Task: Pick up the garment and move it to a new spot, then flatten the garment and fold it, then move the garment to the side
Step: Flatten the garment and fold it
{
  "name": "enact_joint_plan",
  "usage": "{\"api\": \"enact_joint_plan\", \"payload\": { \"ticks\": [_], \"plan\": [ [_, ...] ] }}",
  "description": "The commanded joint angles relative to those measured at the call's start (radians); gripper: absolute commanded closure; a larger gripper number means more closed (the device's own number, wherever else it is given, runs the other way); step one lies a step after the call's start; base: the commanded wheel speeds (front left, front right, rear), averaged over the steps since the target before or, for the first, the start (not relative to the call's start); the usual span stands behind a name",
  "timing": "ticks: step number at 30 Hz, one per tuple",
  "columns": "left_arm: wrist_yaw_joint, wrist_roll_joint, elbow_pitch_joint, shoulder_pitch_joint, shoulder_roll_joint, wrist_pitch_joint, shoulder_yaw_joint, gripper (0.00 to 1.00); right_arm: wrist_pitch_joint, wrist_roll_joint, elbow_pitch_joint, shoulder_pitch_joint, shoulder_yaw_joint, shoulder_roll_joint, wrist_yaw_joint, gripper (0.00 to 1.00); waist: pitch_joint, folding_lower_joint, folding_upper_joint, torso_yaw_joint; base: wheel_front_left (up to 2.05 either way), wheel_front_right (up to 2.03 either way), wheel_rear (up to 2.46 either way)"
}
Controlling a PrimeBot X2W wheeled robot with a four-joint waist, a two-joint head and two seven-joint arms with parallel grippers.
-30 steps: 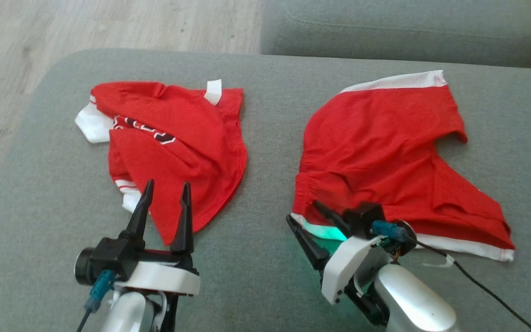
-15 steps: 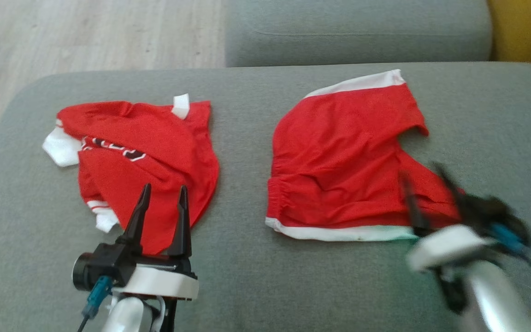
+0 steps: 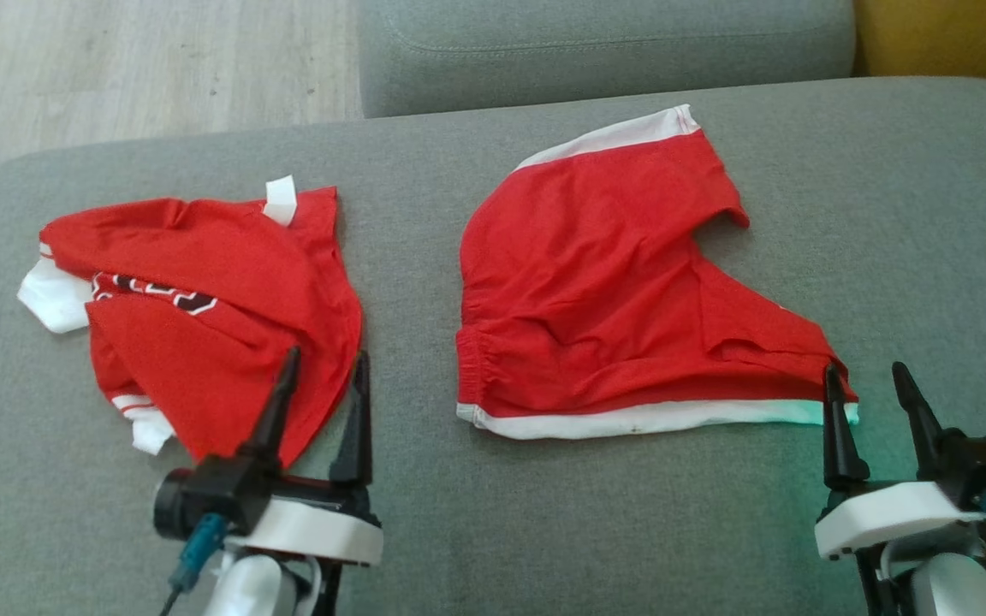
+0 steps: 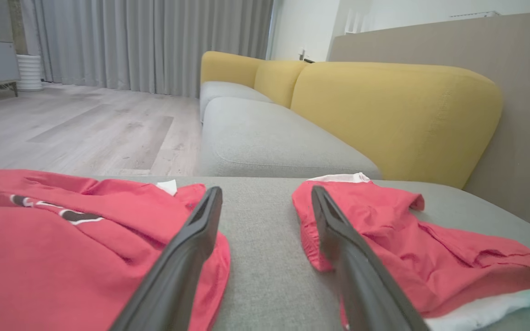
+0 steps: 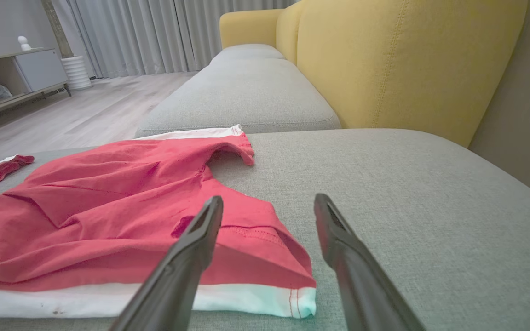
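The right gripper [image 3: 863, 368] has swung from the waistband end of the red shorts [image 3: 604, 291] across to their right hem corner, and it points forward now, fingers well parted with nothing between them, the left fingertip right at that white-banded corner. The shorts lie spread on the grey cushion [image 3: 596, 513], the head camera having panned, while the left gripper [image 3: 327, 353] hovers parted and empty at the near edge of the red shirt [image 3: 228, 274] beside them. That shirt's dark, white-edged lettering [image 3: 155, 293] is folded over and unreadable, its white tag [image 3: 281, 199] too small to read.
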Motion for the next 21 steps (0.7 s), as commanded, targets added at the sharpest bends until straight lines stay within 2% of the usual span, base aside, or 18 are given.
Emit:
{"api": "enact_joint_plan", "payload": {
  "ticks": [1,7,15,21],
  "plan": [
    [-0.009,0.002,-0.019,-0.031,0.004,-0.006,0.016,0.00,-0.012,0.008,-0.035,-0.034,0.027,-0.008,-0.001,0.00,0.002,-0.0001,0.0000,-0.005,0.00,0.00,0.00],
    [-0.056,0.008,0.093,-0.052,0.039,0.036,-0.119,0.00,-0.019,0.021,-0.023,-0.040,0.029,-0.008,-0.001,0.00,0.009,-0.0001,0.0000,-0.030,0.00,0.00,0.00],
    [-0.064,-0.038,0.137,-0.106,0.090,0.074,-0.254,0.00,-0.028,0.031,-0.006,-0.050,0.036,-0.008,-0.001,0.00,0.031,-0.0001,0.0000,-0.048,0.00,0.00,0.00],
    [-0.064,-0.068,0.173,-0.161,0.110,0.080,-0.297,0.00,-0.031,0.025,-0.007,-0.064,0.037,-0.008,-0.001,0.00,0.060,-0.0001,0.0000,-0.065,0.00,0.00,0.00]
  ]
}}
